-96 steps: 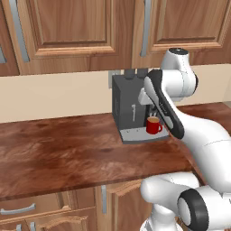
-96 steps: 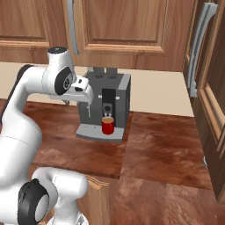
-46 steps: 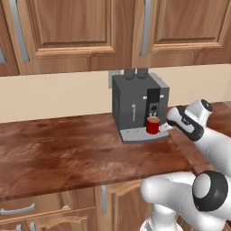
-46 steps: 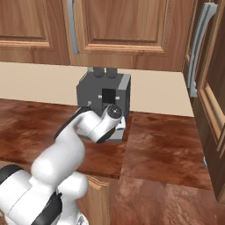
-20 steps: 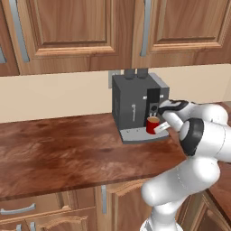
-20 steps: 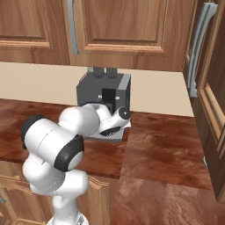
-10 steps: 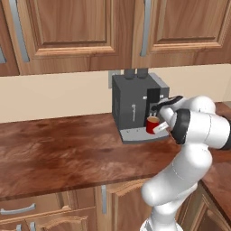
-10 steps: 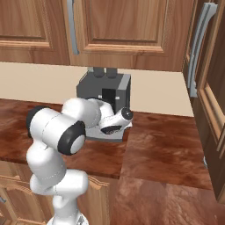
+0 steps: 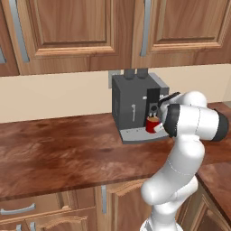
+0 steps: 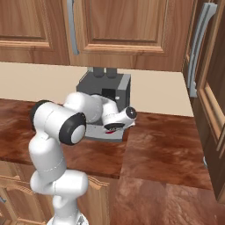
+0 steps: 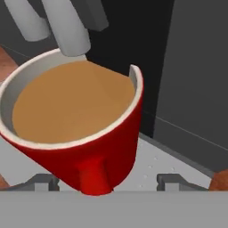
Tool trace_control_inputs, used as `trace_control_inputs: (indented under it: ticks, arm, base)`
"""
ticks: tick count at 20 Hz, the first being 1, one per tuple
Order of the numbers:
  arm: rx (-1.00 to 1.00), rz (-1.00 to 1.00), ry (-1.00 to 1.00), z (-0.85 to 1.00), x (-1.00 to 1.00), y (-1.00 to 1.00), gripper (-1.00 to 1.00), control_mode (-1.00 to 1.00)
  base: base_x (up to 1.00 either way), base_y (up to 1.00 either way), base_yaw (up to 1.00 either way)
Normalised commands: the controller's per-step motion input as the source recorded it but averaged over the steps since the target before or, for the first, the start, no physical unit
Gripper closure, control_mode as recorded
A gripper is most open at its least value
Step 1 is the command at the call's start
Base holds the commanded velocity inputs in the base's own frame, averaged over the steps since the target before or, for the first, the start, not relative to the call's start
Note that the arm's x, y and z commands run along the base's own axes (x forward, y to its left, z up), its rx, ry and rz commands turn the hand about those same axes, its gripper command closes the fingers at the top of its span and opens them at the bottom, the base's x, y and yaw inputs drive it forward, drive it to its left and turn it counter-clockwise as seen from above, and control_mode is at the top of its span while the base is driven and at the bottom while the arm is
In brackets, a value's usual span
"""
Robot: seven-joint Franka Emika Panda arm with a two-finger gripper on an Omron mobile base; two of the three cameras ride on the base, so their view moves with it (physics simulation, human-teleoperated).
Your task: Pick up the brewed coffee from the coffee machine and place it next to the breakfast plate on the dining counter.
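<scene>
One red mug (image 11: 80,129) between gripper (image 11: 104,181) fingertips

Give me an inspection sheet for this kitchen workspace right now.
Surface: reddish-brown wood-grain countertop.
Job's things: small red mug filled with light-brown coffee, standing on the light-grey drip tray of the boxy dark-grey coffee machine, under its spouts.
Clutter: nothing seen.
Grippers: gripper at the mug, a fingertip either side of its handle; open.
Cables: nothing seen.
Surroundings: wooden wall cabinets above, beige backsplash, drawers below the counter.
</scene>
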Motion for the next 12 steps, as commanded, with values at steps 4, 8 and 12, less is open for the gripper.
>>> trace_control_inputs:
  ticks: [4, 8, 12]
  arm:
    - [0.00, 0.04, 0.00, -0.07, -0.08, 0.00, 1.00, -1.00]
    - [0.00, 0.03, 0.00, 0.00, -0.43, 0.00, 1.00, -1.00]
    - [0.00, 0.04, 0.00, 0.00, -0.54, 0.00, 1.00, -1.00]
  base:
    - [0.00, 0.00, 0.00]
    - [0.00, 0.00, 0.00]
    - [0.00, 0.00, 0.00]
